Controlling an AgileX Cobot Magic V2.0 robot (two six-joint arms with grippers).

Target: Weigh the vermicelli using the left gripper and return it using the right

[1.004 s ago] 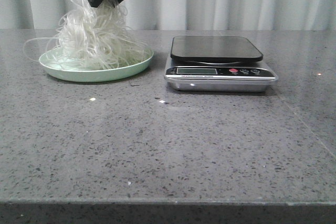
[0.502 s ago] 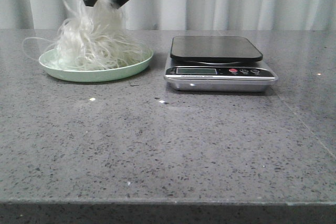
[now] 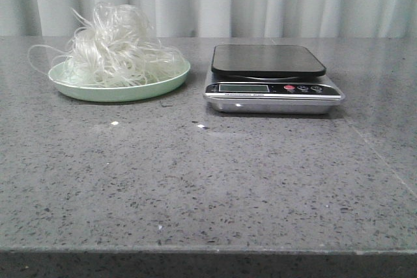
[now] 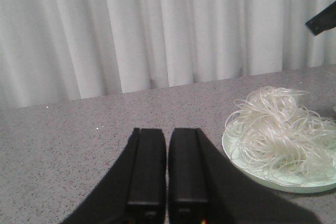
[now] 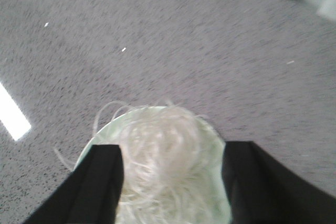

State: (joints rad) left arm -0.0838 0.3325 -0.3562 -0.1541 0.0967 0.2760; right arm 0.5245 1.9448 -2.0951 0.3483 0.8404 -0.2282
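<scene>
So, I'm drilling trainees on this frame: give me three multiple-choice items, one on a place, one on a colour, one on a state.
1. Where does the vermicelli lie?
A. on the scale's platform
B. on the plate
C. on the bare table

2. What colour is the plate?
A. pale green
B. red
C. black

3. How do the right gripper fingers stand?
A. shut on noodles
B. shut and empty
C. open, above the noodles

Answers:
1 B, the wad sits heaped on the plate, left of the scale.
2 A, its rim shows mint green.
3 C, the right wrist view shows the fingers spread wide apart.

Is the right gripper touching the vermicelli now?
Apart. The right wrist view shows the right gripper open above the vermicelli; in the front view nothing touches the wad.
</scene>
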